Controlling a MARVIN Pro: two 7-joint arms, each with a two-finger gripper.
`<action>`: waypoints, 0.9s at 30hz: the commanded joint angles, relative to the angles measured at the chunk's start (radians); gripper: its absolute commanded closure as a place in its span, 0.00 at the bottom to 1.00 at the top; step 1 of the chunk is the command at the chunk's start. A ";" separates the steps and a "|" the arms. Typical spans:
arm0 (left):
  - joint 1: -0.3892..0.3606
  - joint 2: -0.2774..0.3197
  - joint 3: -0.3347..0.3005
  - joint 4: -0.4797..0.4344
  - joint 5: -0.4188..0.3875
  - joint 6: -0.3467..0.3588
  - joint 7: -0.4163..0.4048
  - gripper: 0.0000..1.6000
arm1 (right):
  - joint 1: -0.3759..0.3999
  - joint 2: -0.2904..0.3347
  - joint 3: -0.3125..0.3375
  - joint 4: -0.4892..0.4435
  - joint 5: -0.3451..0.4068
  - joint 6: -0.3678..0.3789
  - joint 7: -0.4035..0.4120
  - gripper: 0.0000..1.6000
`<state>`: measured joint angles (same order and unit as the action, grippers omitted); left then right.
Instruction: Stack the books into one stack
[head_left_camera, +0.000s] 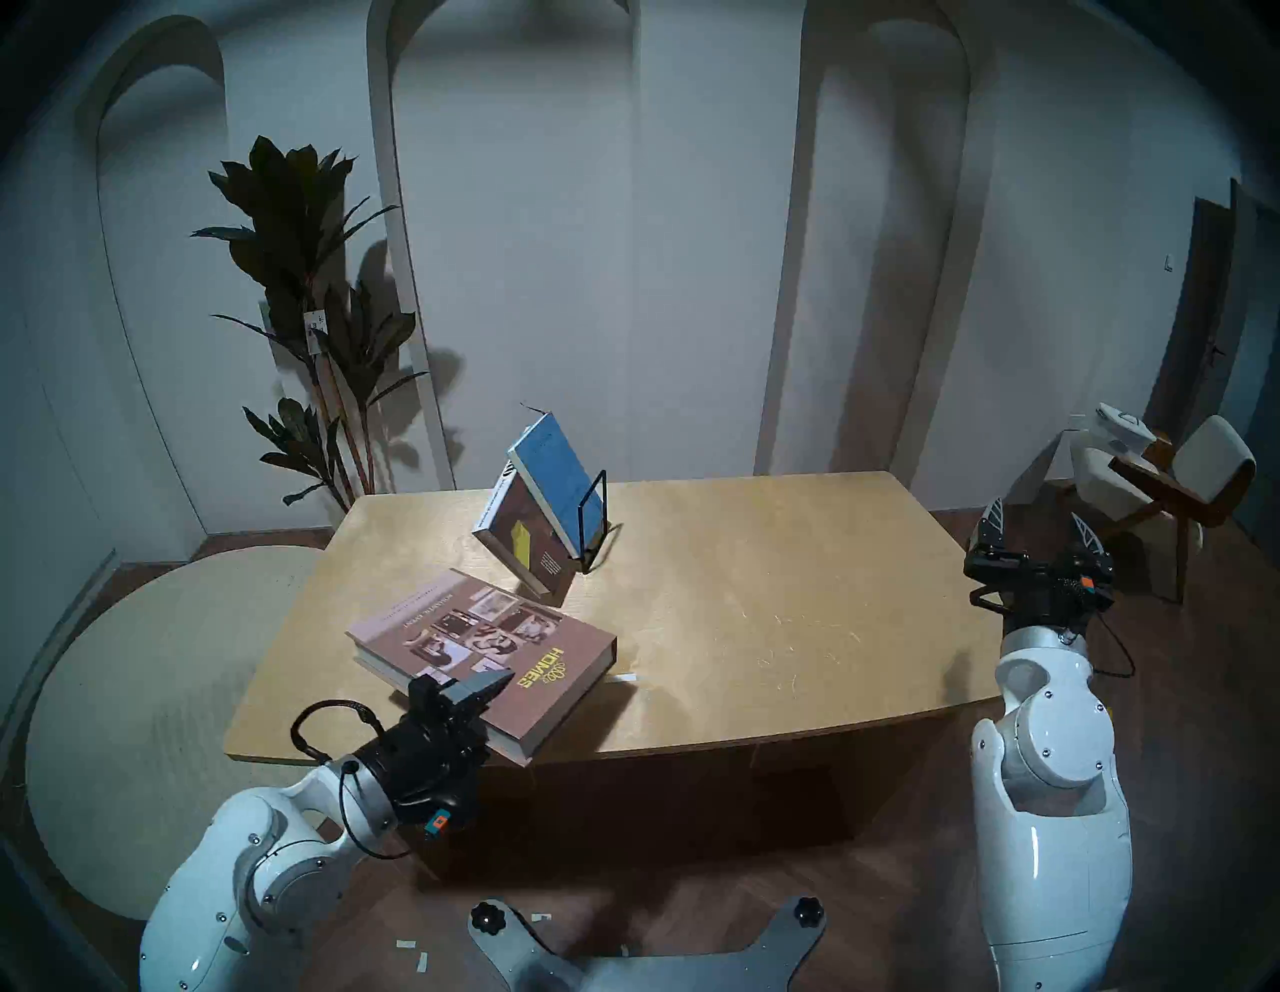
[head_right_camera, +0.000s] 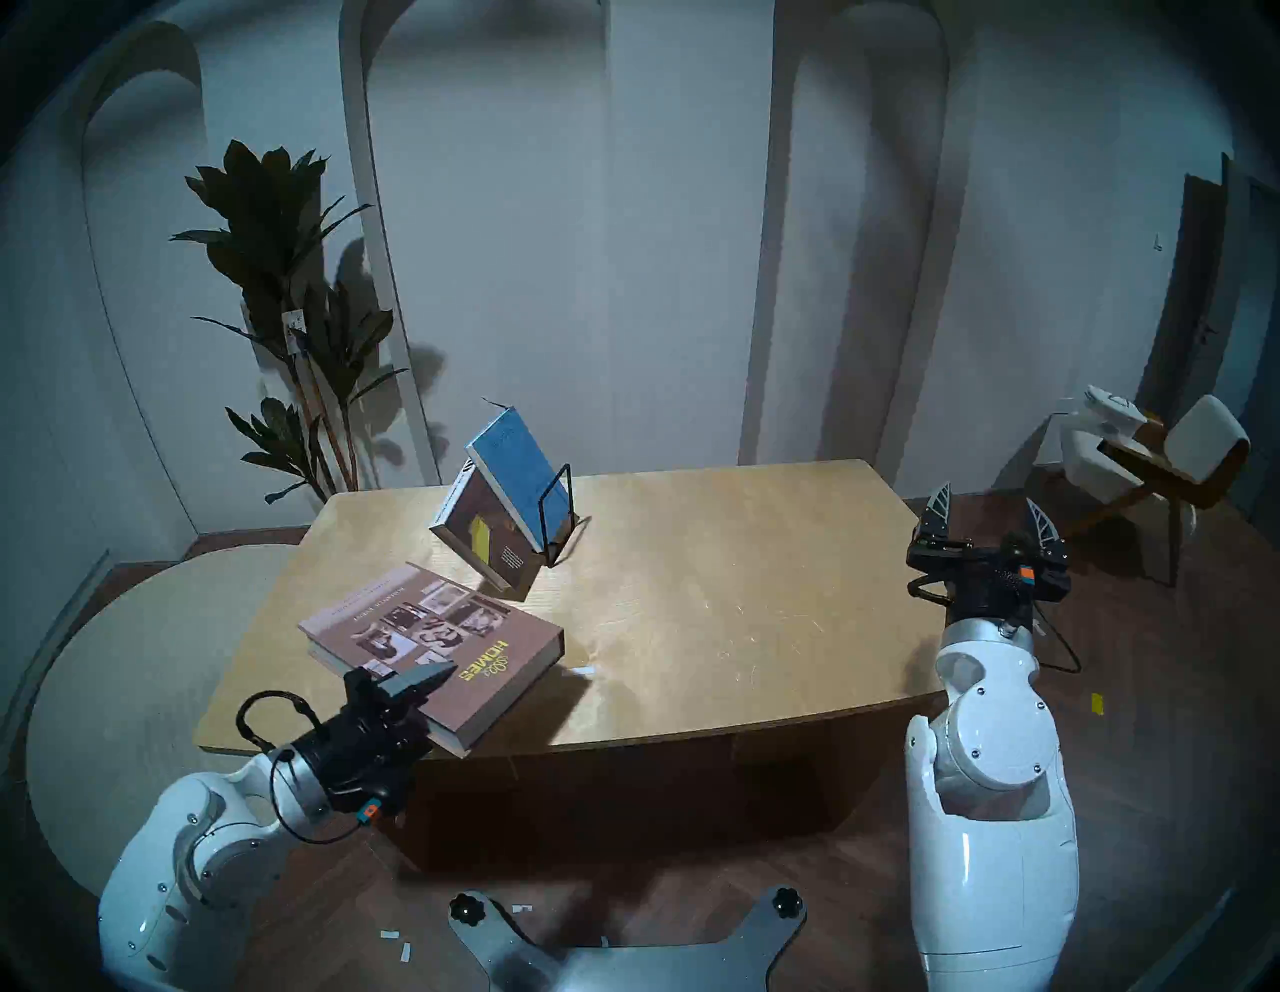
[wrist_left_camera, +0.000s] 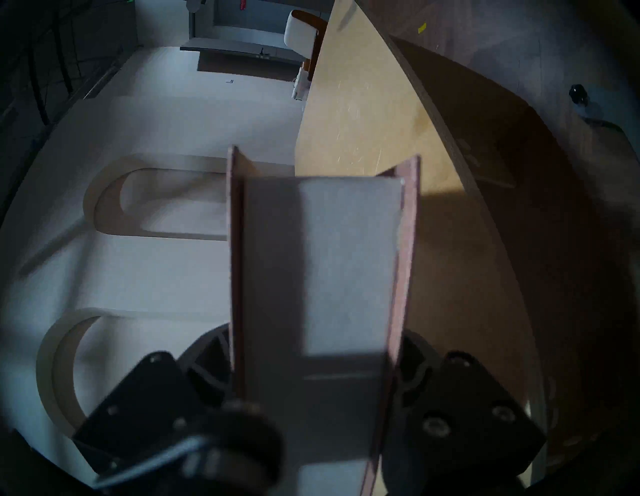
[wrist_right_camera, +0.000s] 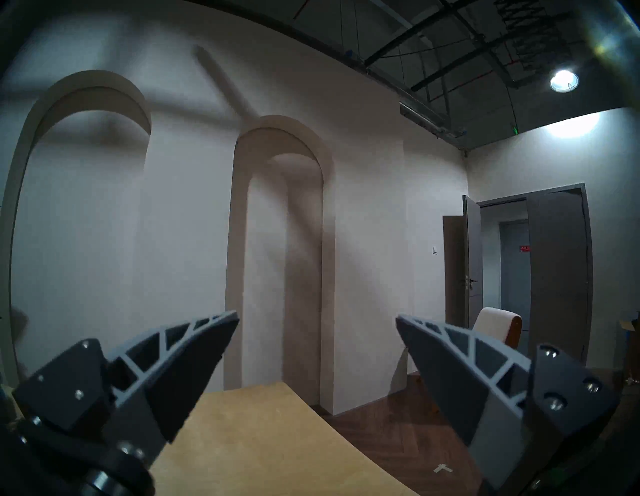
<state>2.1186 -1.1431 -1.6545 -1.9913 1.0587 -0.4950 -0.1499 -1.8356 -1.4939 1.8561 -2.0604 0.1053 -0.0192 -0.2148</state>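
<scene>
The large mauve-brown "HOMES" book is held up above the front left of the table, its near corner past the table's edge. My left gripper is shut on that corner, one finger above the cover and one below. In the left wrist view the book's page edge fills the space between the fingers. The brown book with a white spine and the thin blue book lean tilted at the black wire rack behind it. My right gripper is open, empty, pointing up beyond the table's right edge.
A tall potted plant stands behind the table's back left corner. A low round pale platform lies on the left. A chair stands at the far right. A small white strip lies on the table by the big book.
</scene>
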 joint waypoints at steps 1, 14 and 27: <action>-0.113 -0.039 0.056 0.030 -0.029 0.001 0.038 1.00 | 0.071 0.022 0.054 0.029 0.101 0.076 0.032 0.00; -0.240 -0.107 0.158 0.140 -0.017 0.067 -0.030 1.00 | 0.137 0.058 0.094 0.122 0.175 0.141 0.067 0.00; -0.267 -0.187 0.201 0.196 0.078 0.235 -0.018 1.00 | 0.144 0.063 0.101 0.124 0.193 0.161 0.083 0.00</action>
<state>1.8710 -1.2966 -1.4473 -1.7652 1.1351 -0.2921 -0.1938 -1.7098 -1.4391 1.9555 -1.9174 0.2976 0.1518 -0.1352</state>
